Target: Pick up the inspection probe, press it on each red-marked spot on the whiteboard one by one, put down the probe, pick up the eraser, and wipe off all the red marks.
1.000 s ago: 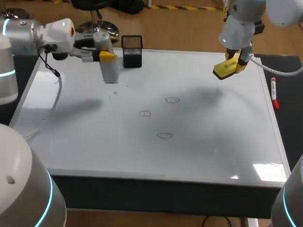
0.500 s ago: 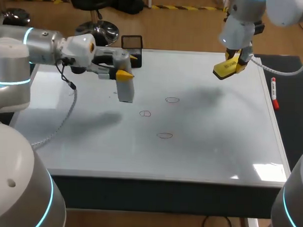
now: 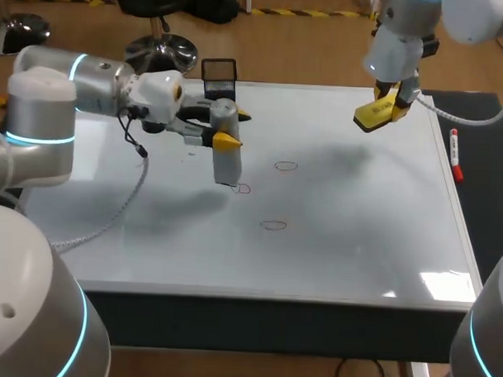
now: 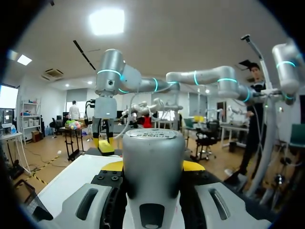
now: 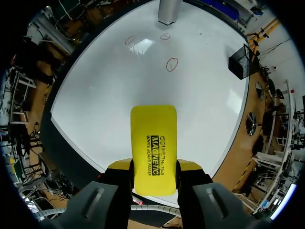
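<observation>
Jaws on the left gripper (image 3: 229, 130) are clamping the grey inspection probe (image 3: 226, 161) from both sides, holding it upright, lower end still in the air, just short of the leftmost red mark (image 3: 241, 188) on the whiteboard (image 3: 357, 250); right gripper (image 3: 383, 108) is pinching the yellow eraser (image 3: 375, 115), hanging above the board's far right corner.

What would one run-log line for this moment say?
left gripper: shut on probe, upright | probe base: nearing leftmost red mark, still in the air | right gripper: shut on eraser above whiteboard | other red marks: two, unwiped
</observation>
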Available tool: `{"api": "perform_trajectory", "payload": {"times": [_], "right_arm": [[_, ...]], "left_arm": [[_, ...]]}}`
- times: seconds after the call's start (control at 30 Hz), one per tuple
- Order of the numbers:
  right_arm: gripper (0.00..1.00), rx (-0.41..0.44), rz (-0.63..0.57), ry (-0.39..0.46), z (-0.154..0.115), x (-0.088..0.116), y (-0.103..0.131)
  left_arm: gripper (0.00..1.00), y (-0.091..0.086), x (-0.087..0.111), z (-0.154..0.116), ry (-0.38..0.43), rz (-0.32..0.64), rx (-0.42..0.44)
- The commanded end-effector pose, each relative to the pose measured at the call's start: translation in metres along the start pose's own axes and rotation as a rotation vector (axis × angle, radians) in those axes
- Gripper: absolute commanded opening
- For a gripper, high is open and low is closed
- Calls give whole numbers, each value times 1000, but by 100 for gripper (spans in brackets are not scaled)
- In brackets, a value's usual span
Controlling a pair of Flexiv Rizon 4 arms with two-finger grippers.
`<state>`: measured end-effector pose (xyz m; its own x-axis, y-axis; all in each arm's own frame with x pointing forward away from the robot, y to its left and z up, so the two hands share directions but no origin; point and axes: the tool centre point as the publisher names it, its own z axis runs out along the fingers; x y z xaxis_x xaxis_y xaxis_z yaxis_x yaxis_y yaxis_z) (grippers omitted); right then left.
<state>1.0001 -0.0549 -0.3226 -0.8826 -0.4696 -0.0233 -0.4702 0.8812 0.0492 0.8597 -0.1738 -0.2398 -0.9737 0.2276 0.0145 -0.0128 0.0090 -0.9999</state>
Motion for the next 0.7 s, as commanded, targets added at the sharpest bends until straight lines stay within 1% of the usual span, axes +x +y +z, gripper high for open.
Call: {"api": "perform_trajectory", "payload": {"times": [0.03, 0.2, 0.7], "right_arm": [[0, 2, -1, 1, -1, 1, -1], [0, 2, -1, 1, -1, 1, -1], [0, 2, -1, 1, -1, 1, -1]], "left_arm": [[0, 9, -8, 8, 24, 2, 8], [0, 18, -11, 12, 38, 4, 15], [0, 35, -23, 14, 54, -4, 17]]}}
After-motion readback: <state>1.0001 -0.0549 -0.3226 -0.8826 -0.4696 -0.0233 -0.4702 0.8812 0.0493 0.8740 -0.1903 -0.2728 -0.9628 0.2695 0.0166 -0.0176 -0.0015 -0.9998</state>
